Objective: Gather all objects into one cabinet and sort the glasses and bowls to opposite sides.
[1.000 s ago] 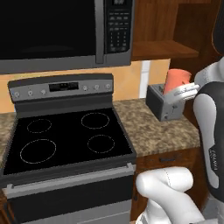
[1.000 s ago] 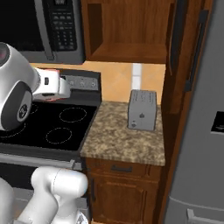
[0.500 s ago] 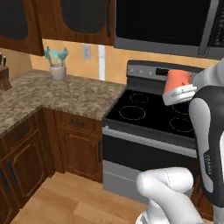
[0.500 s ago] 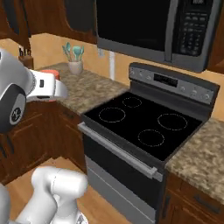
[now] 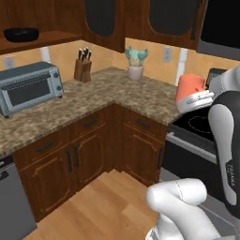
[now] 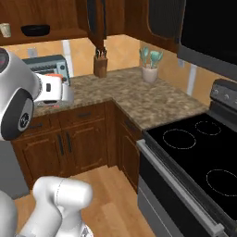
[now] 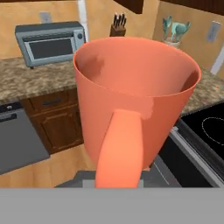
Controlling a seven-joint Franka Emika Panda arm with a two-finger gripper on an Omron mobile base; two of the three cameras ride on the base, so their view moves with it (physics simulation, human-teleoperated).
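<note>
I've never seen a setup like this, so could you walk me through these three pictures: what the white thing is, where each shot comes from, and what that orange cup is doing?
The white shape is a robot arm on a driving base, in a computer-drawn kitchen. Two pictures come from cameras on the base, behind the arm on its left and right. The third comes from a camera on the hand, looking along its pincer.

The pincer carries a coral-orange mug, held upright above the floor, near the stove. In the hand view the mug's loop handle faces the camera.

On the brown stone counter stand a toaster oven, a knife block and a pot of utensils. High on an open shelf sit a black bowl and a beige cup.
</note>
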